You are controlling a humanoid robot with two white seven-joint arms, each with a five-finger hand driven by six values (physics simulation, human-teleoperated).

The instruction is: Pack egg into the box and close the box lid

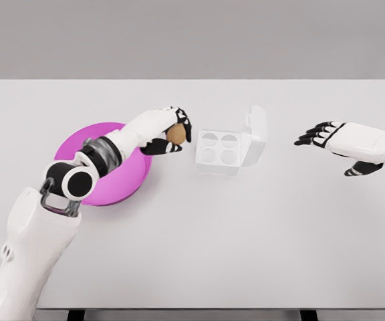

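A plain grey wall stands behind a big white bench (192, 254), and almost nothing is on the bench. I will say where each thing is by the white egg box (220, 151), which sits near the middle of the bench. Far to the left of the box is a round pink bowl (122, 184). The robot's left arm reaches over that bowl toward the box. The left hand (169, 134) is just left of the box, between the bowl and the box, and its dark fingers (159, 147) are curled around a brown egg (175, 134). So the egg is up in the hand, close to the box but not in it. The box is open. It has four round cups and all four look empty. Its lid (256, 134) stands up on the right side of the box. Well to the right of the box is the right hand (333, 140), flat above the bench with fingers stretched out, holding nothing. I think the egg is light and smooth, so it could slip, and its shell could crack if squeezed hard. It is best held softly around its fat middle, with fingers on both sides, and set gently down into a cup. The lid looks thin and light, so a soft push on its top edge should fold it shut.
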